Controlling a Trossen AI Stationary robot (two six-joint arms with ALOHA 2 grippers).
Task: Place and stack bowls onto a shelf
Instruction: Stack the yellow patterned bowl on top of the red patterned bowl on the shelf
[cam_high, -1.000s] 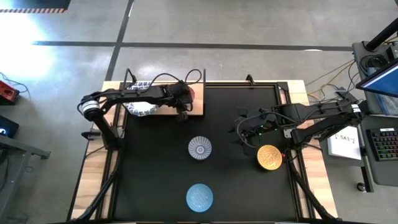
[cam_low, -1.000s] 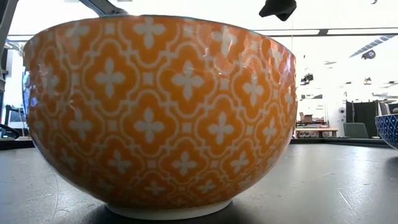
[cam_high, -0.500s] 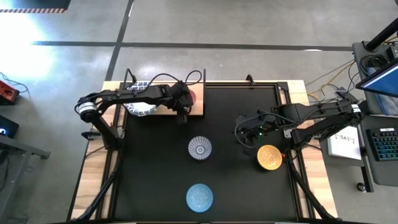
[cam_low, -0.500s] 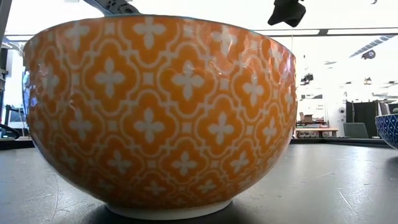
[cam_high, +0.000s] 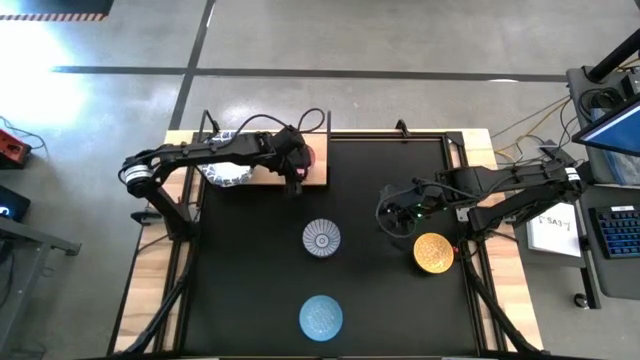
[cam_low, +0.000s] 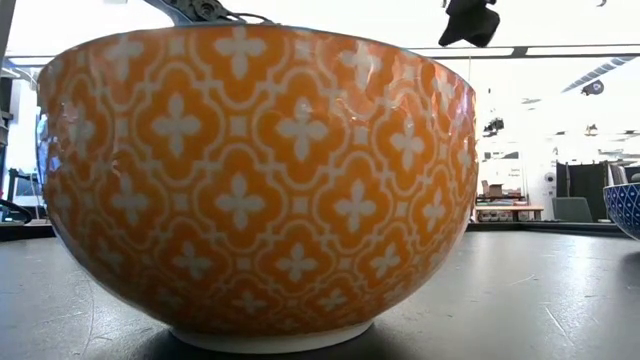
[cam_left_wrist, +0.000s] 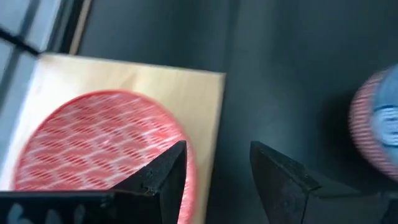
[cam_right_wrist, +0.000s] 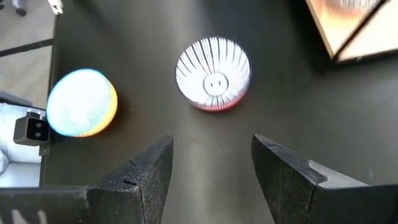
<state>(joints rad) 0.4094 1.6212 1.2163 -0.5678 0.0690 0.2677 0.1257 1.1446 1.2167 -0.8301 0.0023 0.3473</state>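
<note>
The left gripper (cam_high: 293, 184) hangs over the shelf (cam_high: 318, 178) edge, fingers (cam_left_wrist: 163, 176) parted and empty, just beside the red bowl (cam_left_wrist: 99, 146) on the shelf. The right gripper (cam_high: 385, 212), at 3 o'clock on the worktop (cam_high: 380, 300), has its fingers (cam_right_wrist: 144, 171) wide apart and empty, near the yellow bowl (cam_high: 433, 252). The radial bowl (cam_high: 321, 238) sits centrally, the light-blue bowl (cam_high: 321, 316) at 6 o'clock.

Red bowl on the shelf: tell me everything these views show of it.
The red bowl is round, its inside covered in a fine white lattice pattern that looks glazed. It sits upright on the light-wood shelf, at the end nearest the black mat, mouth up and empty. The left gripper hovers over its rim, fingers apart and holding nothing. From above, the arm hides most of it.
</note>
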